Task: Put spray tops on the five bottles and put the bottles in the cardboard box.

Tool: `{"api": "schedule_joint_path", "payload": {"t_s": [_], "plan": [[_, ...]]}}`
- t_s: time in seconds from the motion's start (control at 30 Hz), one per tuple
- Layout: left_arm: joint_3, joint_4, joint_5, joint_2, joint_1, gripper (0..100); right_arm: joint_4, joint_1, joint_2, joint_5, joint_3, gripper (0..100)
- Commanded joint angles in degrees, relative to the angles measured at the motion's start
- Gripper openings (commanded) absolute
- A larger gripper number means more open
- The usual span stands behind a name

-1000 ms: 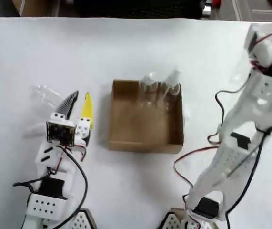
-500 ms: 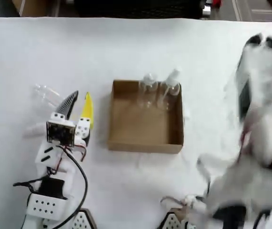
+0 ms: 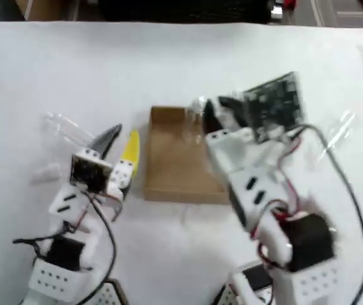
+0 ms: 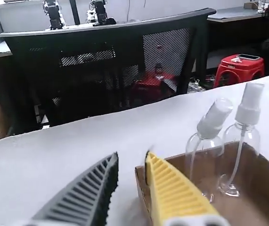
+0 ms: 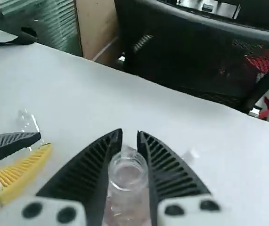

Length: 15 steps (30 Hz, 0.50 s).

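The cardboard box point(image 3: 175, 165) sits mid-table. Inside it, two clear bottles with white spray tops point(image 4: 208, 141) point(image 4: 243, 134) stand upright at its far side. My right gripper point(image 5: 129, 134) hangs over the box's far right part, its black fingers shut on a clear bottle point(image 5: 127, 176) with an open neck and no top. To the left of the box is my left gripper point(image 3: 126, 131), open, with nothing between its grey and yellow fingers point(image 4: 172, 197). Another clear bottle point(image 3: 63, 124) lies on the table farther left.
A clear item point(image 3: 340, 127) lies on the white table to the right of the right arm. A small pale piece point(image 3: 44, 171) lies left of the left arm. A black mesh chair point(image 4: 125, 70) stands beyond the table's far edge.
The right arm has swung from the far right edge to above the box, carrying the topless bottle. The left gripper has shifted slightly right, toward the box.
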Motion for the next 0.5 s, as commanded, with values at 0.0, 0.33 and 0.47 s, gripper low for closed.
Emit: {"api": "schedule_joint_path", "payload": {"t_s": [0.0, 0.33, 0.47], "plan": [[-8.44, 6.33, -0.26, -0.84, 4.0, 10, -17.27, -2.51, -5.93, 0.18, 16.97, 1.6], [-9.32, 10.73, -0.26, -0.66, 14.9, 21, -35.3, -10.15, -5.76, 0.18, 28.66, 1.6], [-8.97, 10.46, -0.35, -0.57, 13.49, 21, -33.36, -12.79, -6.64, -2.11, 28.57, 1.6]]}}
